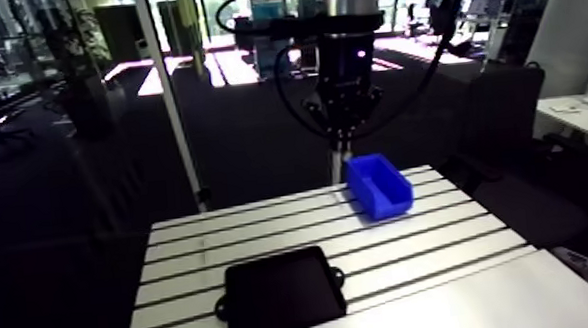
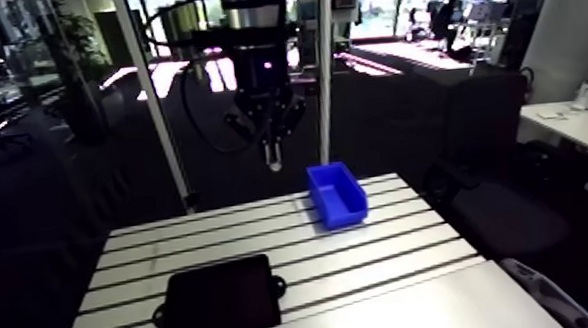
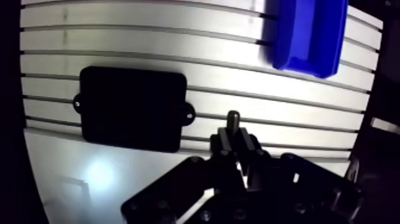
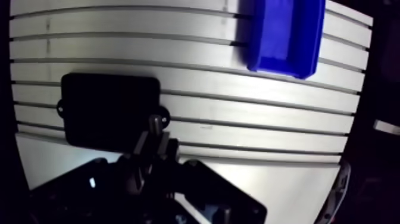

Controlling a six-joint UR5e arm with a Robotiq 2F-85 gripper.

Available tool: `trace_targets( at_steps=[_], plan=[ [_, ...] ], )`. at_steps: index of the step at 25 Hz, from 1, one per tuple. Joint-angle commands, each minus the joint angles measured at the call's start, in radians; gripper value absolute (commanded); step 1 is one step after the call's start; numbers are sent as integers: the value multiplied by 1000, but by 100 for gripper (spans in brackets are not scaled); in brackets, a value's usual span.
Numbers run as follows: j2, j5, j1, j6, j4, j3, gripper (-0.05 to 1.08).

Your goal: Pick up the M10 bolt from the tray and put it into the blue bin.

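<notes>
While the jaws hang well above the counter [image 1: 446, 264], they are closed narrow on the M10 bolt [image 3: 233, 118], whose long axis runs in line with the jaws and points downward past their tips. The blue bin [image 1: 380, 184] stands open-topped near the far edge, towards the right corner, ahead of the jaws and off to one side, not beneath them. The black tray [image 1: 280, 295] lies by the near edge. Judged: a lateral carry over slotted aluminium, unobstructed.
</notes>
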Motion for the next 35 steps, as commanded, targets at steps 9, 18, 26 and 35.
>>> trace_targets(
  at_steps=[9,18,26,35],
  plan=[
    [113,61,-171,-727,-43,-109,106],
    [207,79,-229,-1175,-38,-186,105],
    [293,62,-225,-1452,-44,-264,105],
    [328,18,-200,-1613,-89,-258,104]
  ],
)
